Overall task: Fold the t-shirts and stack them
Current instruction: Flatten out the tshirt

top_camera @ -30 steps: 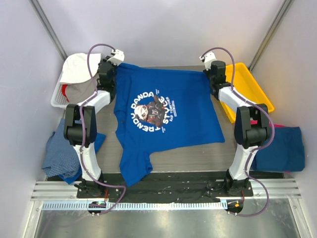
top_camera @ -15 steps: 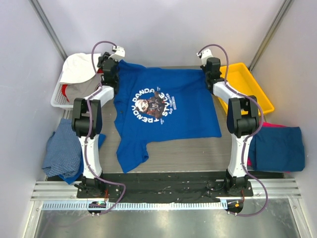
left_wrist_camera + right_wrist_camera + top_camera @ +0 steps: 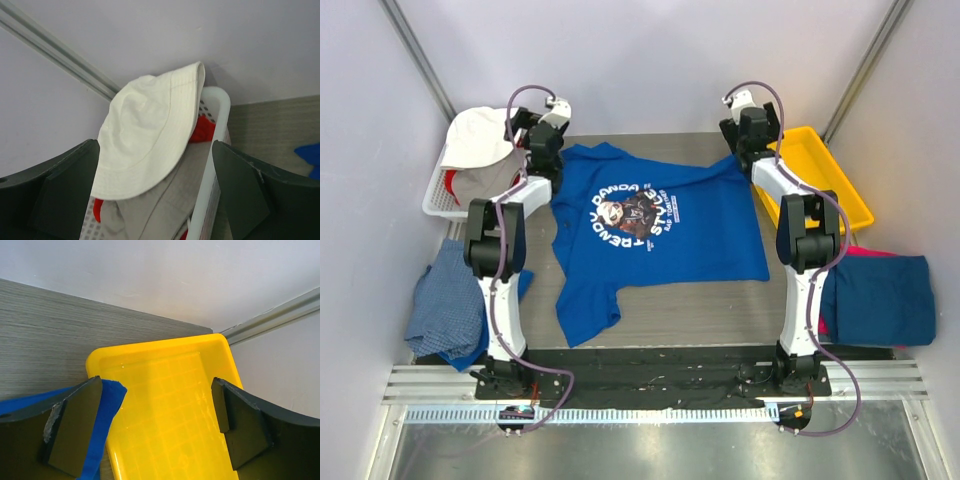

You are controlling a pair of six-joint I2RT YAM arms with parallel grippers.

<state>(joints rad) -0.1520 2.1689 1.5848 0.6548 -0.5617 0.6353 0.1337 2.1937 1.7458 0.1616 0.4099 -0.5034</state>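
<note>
A royal blue t-shirt with a round white-and-brown print lies spread on the table, its far edge rumpled. My left gripper hangs open at the shirt's far left corner, holding nothing. In the left wrist view the left gripper points at a laundry basket, with a scrap of the blue shirt at the right edge. My right gripper is open at the far right corner. In the right wrist view a corner of the shirt lies beside the inner finger of the right gripper, not gripped.
A white basket at back left holds a cream cloth and other clothes. A yellow tray sits at back right. A folded dark blue shirt lies on a magenta one at right. Blue patterned cloth lies at left.
Both grippers have opened and let go of the shirt's far edge, which has dropped and bunched on the table. The right wrist has moved toward the far right corner.
</note>
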